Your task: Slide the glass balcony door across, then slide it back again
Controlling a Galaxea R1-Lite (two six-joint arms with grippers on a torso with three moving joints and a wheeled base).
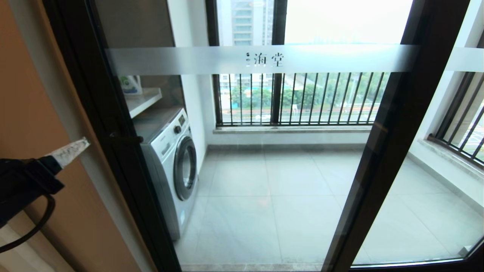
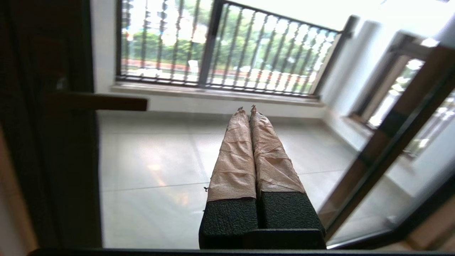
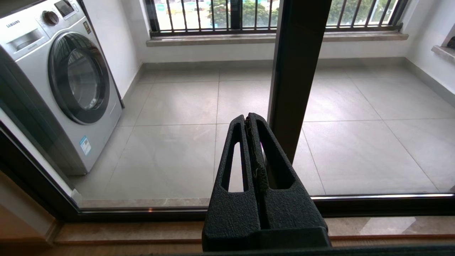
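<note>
The glass balcony door [image 1: 264,158] fills the head view; its frosted band [image 1: 321,58] carries small Chinese characters. Its dark left stile [image 1: 102,113] stands by the tan wall, with the short dark bar handle [image 1: 126,139] jutting from it. My left gripper [image 1: 85,143], with taped fingers, is shut on nothing and sits left of the handle, apart from it. In the left wrist view the left gripper [image 2: 246,108] points at the glass, with the handle [image 2: 106,102] off to one side. My right gripper [image 3: 249,117] is shut and empty, held low before the door's right stile [image 3: 298,53].
Behind the glass a white washing machine [image 1: 174,162] stands on the left under a shelf [image 1: 145,100]. The black-railed outer window [image 1: 302,98] closes the far side. A second glass panel with a plain frosted band [image 1: 467,58] is at the right. The floor track [image 3: 373,204] runs along the bottom.
</note>
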